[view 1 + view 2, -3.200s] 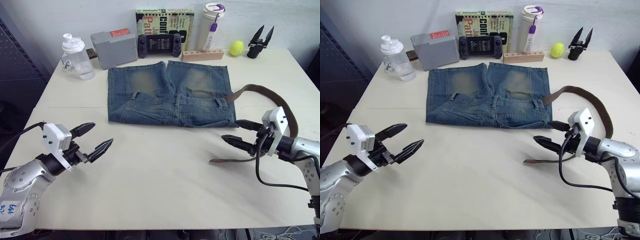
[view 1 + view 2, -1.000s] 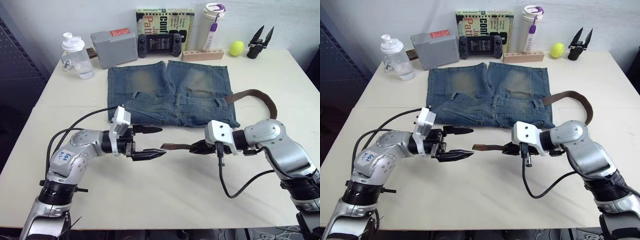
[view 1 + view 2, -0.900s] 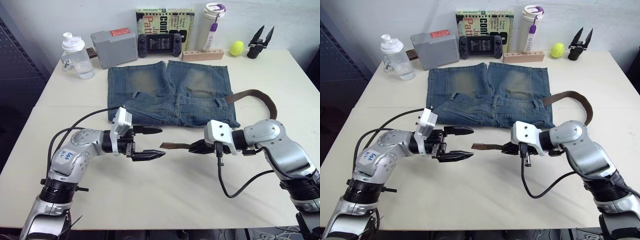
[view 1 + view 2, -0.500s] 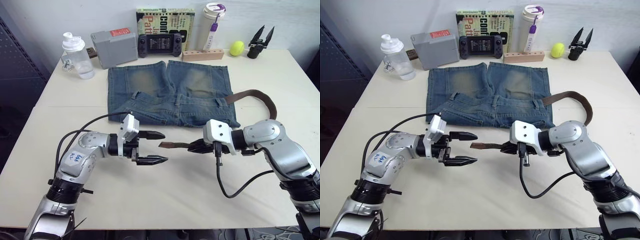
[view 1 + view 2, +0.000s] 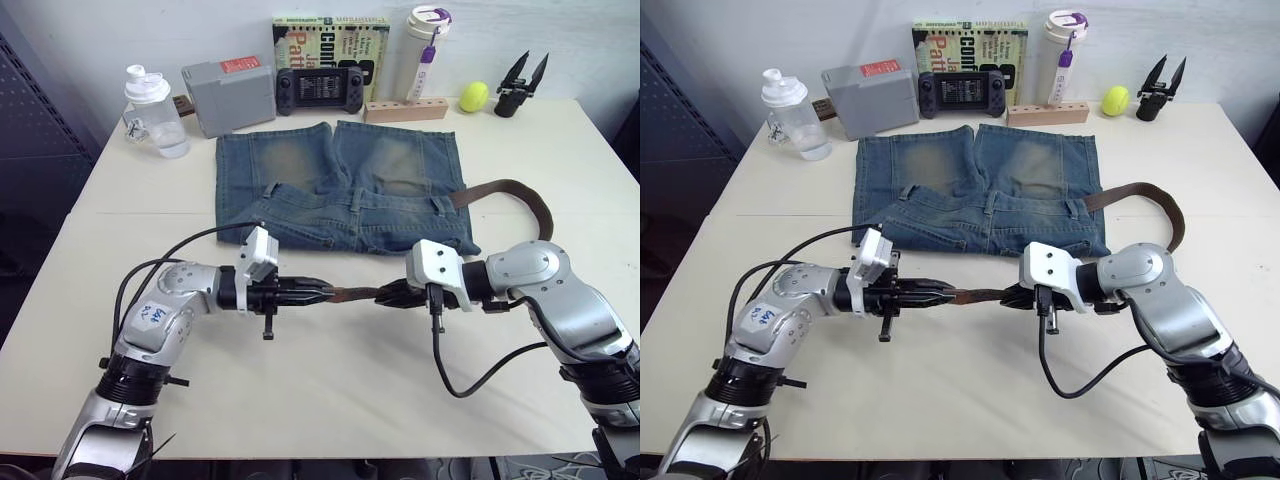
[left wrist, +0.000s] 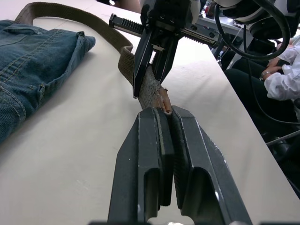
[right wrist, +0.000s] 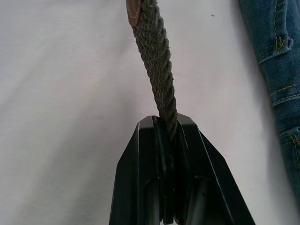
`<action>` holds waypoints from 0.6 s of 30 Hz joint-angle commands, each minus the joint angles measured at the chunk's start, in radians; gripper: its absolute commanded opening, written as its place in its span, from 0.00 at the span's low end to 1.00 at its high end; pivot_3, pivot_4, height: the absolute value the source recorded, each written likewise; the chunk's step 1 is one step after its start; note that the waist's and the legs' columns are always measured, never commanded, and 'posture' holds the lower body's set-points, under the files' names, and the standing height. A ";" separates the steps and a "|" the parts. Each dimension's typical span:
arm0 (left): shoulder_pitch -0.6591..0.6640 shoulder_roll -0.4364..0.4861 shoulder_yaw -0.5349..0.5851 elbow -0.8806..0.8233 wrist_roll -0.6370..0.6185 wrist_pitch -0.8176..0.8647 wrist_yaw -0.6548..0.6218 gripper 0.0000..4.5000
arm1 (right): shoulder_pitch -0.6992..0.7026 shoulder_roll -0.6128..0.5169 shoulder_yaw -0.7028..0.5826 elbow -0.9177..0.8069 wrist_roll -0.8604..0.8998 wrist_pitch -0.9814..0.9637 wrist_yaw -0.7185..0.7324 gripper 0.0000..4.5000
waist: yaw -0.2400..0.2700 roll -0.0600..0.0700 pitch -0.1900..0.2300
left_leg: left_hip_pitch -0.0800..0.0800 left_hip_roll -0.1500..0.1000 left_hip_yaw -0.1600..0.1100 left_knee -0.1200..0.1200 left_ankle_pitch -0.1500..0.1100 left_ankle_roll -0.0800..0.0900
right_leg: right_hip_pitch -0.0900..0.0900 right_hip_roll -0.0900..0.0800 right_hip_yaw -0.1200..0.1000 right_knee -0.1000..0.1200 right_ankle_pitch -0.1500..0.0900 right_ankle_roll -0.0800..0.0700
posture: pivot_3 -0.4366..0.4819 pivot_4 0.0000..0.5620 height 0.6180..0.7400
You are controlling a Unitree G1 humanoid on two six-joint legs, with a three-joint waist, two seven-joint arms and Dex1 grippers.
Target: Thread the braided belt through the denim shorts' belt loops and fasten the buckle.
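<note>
Spanning the gap between both claws — braided belt (image 5: 352, 294), free tan end pinched in the left claw (image 5: 318, 291), woven strap clamped in the right claw (image 5: 392, 294). Remainder trails toward 2 o'clock, looping back to the denim shorts (image 5: 340, 185), which lie flat on the tabletop (image 5: 330, 390) at 12 o'clock. Handling, judged: light, limp, grippy weave — hold near the stiffer leather tip for feeding loops.

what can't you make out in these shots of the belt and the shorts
- The buckle: not identifiable in the head views; the braided belt runs behind the right arm.
- The belt's tip: left wrist view, pinched inside the left gripper.
- The belt loops on the denim shorts: too small to tell whether any is threaded.
</note>
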 commanded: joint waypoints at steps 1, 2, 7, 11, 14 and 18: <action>-0.012 -0.015 0.005 0.005 0.008 -0.016 -0.006 0.00 | -0.007 0.011 -0.083 -0.062 0.083 0.049 -0.023 0.25 | 0.000 0.000 0.000 | 0.000 0.000 0.000 0.000 0.000 0.000 | 0.000 0.000 0.000 0.000 0.000 0.000 | 0.48 0.27 0.88; -0.015 -0.024 0.011 0.010 0.001 -0.011 -0.001 0.00 | -0.003 0.015 -0.107 -0.075 0.112 0.074 -0.034 0.37 | 0.000 0.000 0.000 | 0.000 0.000 0.000 0.000 0.000 0.000 | 0.000 0.000 0.000 0.000 0.000 0.000 | 0.48 0.27 0.88; -0.014 -0.096 0.101 0.033 -0.110 0.094 0.075 0.00 | 0.032 0.072 -0.357 -0.166 0.399 0.301 -0.159 0.87 | 0.003 -0.001 0.000 | 0.000 0.000 -0.001 0.001 0.000 0.000 | 0.000 0.000 0.000 0.000 0.000 0.000 | 0.48 0.27 0.88; 0.044 -0.130 0.176 -0.035 -0.271 0.239 0.112 0.00 | 0.178 0.172 -0.615 -0.246 1.012 0.455 -0.374 1.00 | 0.002 -0.001 0.000 | -0.001 0.001 -0.003 0.001 0.000 0.000 | 0.000 0.000 -0.001 0.001 0.000 0.000 | 0.48 0.27 0.88; 0.082 -0.186 0.241 -0.105 -0.435 0.343 0.203 0.00 | 0.375 0.229 -0.629 -0.324 1.287 0.425 -0.529 1.00 | 0.001 -0.001 0.000 | 0.000 0.002 -0.004 0.000 0.000 0.001 | 0.000 -0.001 0.000 0.001 0.000 0.000 | 0.48 0.27 0.88; 0.115 -0.249 0.302 -0.162 -0.594 0.417 0.323 0.00 | 0.522 0.338 -0.529 -0.343 1.399 0.358 -0.735 1.00 | 0.000 -0.002 0.000 | 0.001 0.002 -0.005 0.003 -0.001 0.001 | 0.001 -0.001 0.004 0.002 0.001 0.001 | 0.48 0.27 0.88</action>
